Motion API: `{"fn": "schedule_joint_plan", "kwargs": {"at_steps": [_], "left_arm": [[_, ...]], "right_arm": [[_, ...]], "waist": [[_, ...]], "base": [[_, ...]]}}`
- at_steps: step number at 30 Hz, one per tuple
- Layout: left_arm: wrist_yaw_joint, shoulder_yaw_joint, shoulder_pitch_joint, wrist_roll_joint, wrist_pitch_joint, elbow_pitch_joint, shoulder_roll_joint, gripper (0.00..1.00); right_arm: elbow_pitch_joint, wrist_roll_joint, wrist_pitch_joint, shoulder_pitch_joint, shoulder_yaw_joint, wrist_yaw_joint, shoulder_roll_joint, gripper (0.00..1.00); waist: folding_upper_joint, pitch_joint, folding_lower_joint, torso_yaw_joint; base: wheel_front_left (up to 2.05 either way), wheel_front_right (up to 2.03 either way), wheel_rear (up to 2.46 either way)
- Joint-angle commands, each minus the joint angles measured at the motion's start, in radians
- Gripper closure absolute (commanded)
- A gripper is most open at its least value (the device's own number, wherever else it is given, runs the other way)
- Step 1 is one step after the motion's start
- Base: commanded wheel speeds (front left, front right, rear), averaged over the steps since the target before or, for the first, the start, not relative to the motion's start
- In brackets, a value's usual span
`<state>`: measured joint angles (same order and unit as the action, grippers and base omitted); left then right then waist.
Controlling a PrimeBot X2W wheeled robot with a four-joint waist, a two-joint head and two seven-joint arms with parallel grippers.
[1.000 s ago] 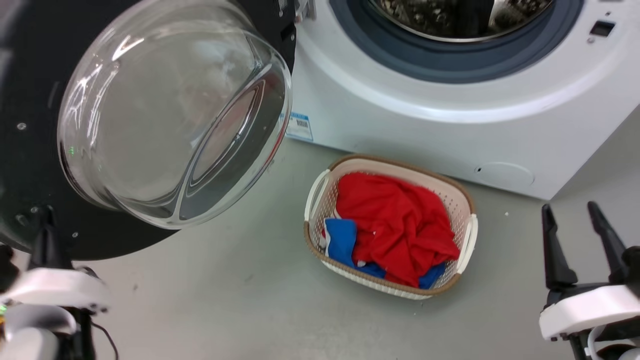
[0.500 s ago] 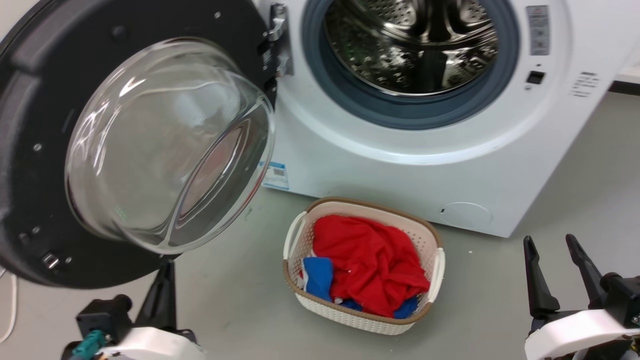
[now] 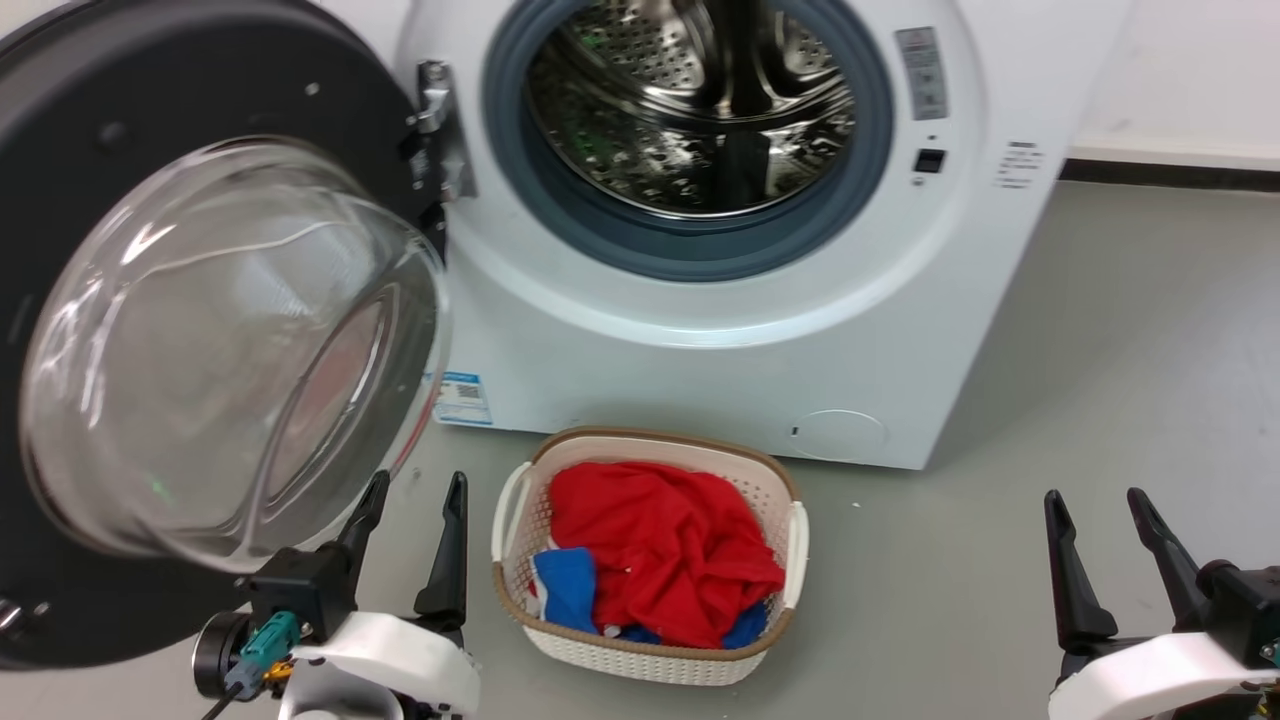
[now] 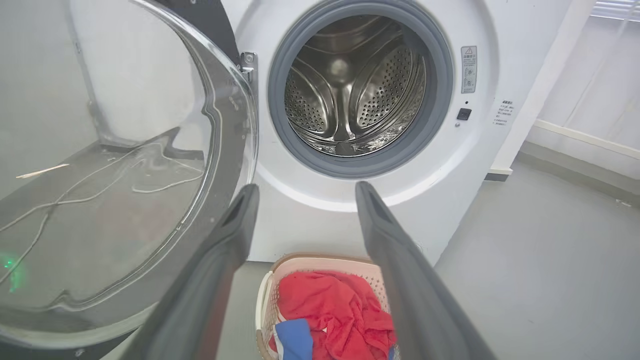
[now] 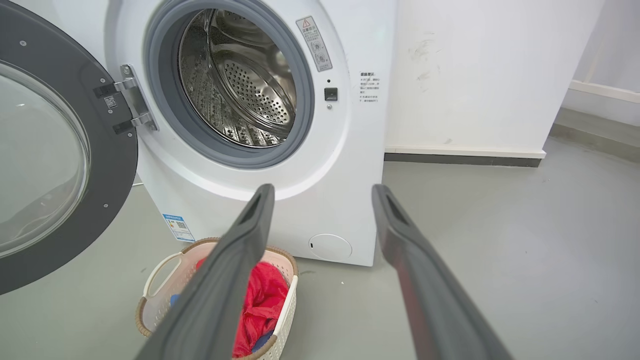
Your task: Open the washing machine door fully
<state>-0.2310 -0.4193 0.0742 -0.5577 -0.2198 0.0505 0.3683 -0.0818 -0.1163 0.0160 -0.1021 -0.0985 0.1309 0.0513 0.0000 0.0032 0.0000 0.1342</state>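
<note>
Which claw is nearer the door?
The left claw, open close by the door; the right claw, also open, sits far across beyond the basket.

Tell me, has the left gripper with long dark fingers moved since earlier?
Yes. The left gripper moved rightward from under the round glossy black washing machine door, close to the white plastic laundry basket.

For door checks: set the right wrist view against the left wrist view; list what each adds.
Right wrist view: the open right end effector, the energy sticker, the round service flap. Left wrist view: the open left end effector, a green glint on the glass bowl. Both: the washing machine door open, the steel drum, the basket of red and blue laundry.
</note>
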Motion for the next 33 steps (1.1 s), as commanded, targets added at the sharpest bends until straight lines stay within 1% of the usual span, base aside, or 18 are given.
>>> {"fn": "schedule_joint_plan", "kwargs": {"at_steps": [1,7,12,17,23,33], "left_arm": [[-0.001,-0.004,0.019,0.015,-0.01,0.012,-0.002,0.0],[-0.001,-0.01,0.027,0.053,-0.024,0.056,0.016,0.0],[-0.012,-0.01,0.014,0.078,-0.031,0.092,0.034,0.0],[-0.014,0.009,-0.002,0.075,-0.04,0.113,0.04,0.0],[-0.017,0.024,-0.011,0.084,-0.043,0.115,0.034,0.0],[-0.009,0.029,-0.001,0.093,-0.046,0.118,0.028,0.0]], "right_arm": [[0.003,0.006,0.001,0.003,0.003,0.0,-0.001,0.0],[0.003,0.011,0.0,-0.008,0.007,0.0,-0.001,0.0],[0.003,0.017,-0.006,-0.015,0.012,0.0,-0.001,0.0],[-0.001,0.021,-0.004,-0.02,0.028,0.0,-0.001,0.0],[0.006,0.02,0.0,-0.008,0.05,0.0,-0.001,0.0],[0.024,0.017,0.011,0.005,0.049,0.0,0.0,0.0]], "waist": [[0.0,-0.009,0.0,-0.034],[0.0,-0.023,0.0,-0.095],[0.0,-0.031,0.0,-0.124],[0.0,-0.035,0.0,-0.132],[0.0,-0.036,0.0,-0.129],[0.0,-0.027,0.0,-0.126]], "base": [[0.0,0.0,0.0],[0.0,0.0,0.0],[0.0,0.0,0.0],[0.0,0.0,0.0],[0.0,0.0,0.0],[0.0,0.0,0.0]]}}
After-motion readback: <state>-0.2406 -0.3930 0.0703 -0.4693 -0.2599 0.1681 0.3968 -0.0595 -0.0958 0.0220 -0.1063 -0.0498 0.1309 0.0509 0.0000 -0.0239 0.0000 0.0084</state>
